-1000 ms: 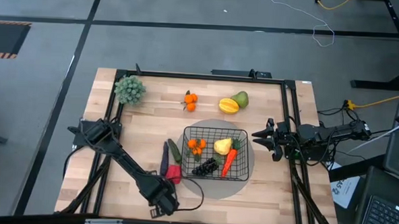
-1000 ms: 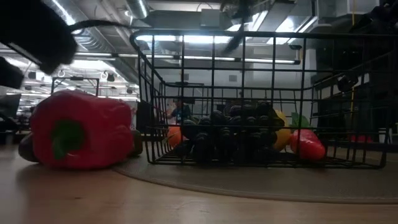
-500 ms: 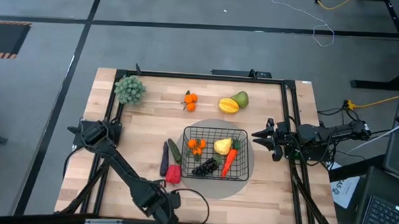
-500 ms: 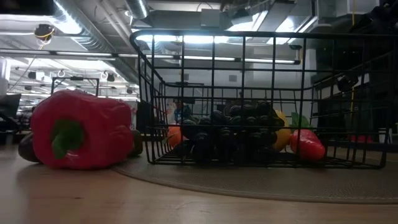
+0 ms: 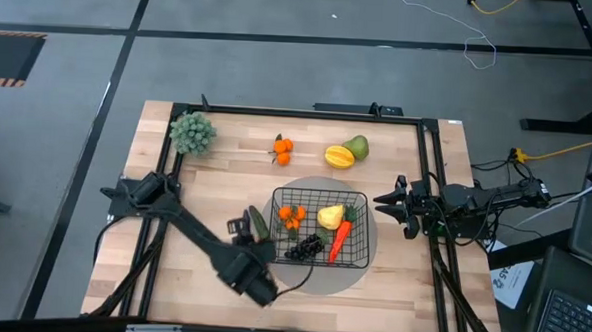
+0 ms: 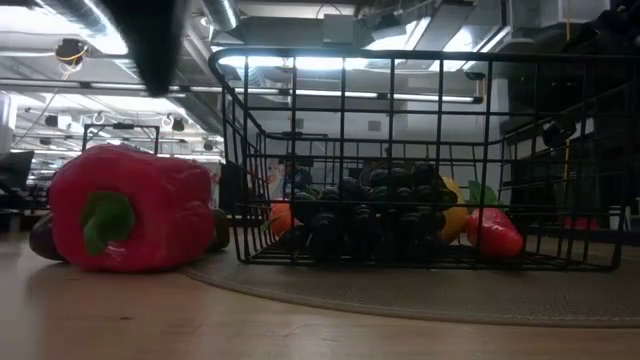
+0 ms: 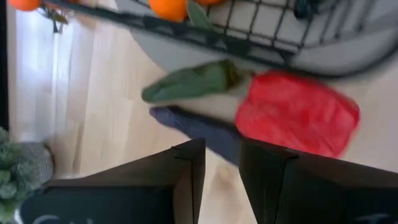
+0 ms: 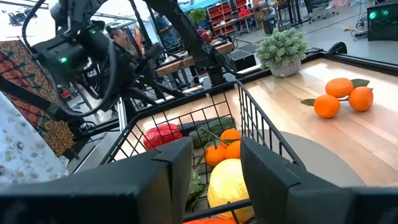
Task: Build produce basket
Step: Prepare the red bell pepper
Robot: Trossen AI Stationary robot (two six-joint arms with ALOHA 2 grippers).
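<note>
The black wire basket [image 5: 274,210] stands on a grey disc and holds an orange cluster [image 5: 291,216], a yellow fruit [image 5: 330,217], the carrot [image 5: 340,240] and dark grapes [image 5: 304,248]. Left of it on the table lie the cucumber [image 7: 193,81], purple eggplant [image 7: 193,127] and red pepper [image 7: 298,115]. My left gripper [image 7: 222,155] is open and hovers over these three, its fingers above the eggplant; in the high view the arm covers the pepper. My right gripper [image 5: 394,205] is open and waits at the basket's right side.
On the far part of the table lie an orange cluster [image 5: 282,147], a yellow fruit [image 5: 338,156] and a green fruit [image 5: 357,146]. A small potted plant [image 5: 192,131] stands at the far left corner. The grey disc [image 5: 316,279] lies under the basket.
My left gripper has swung from the table's near edge toward the far edge and now hangs above the produce left of the basket. The produce, the basket and the right arm have stayed put.
</note>
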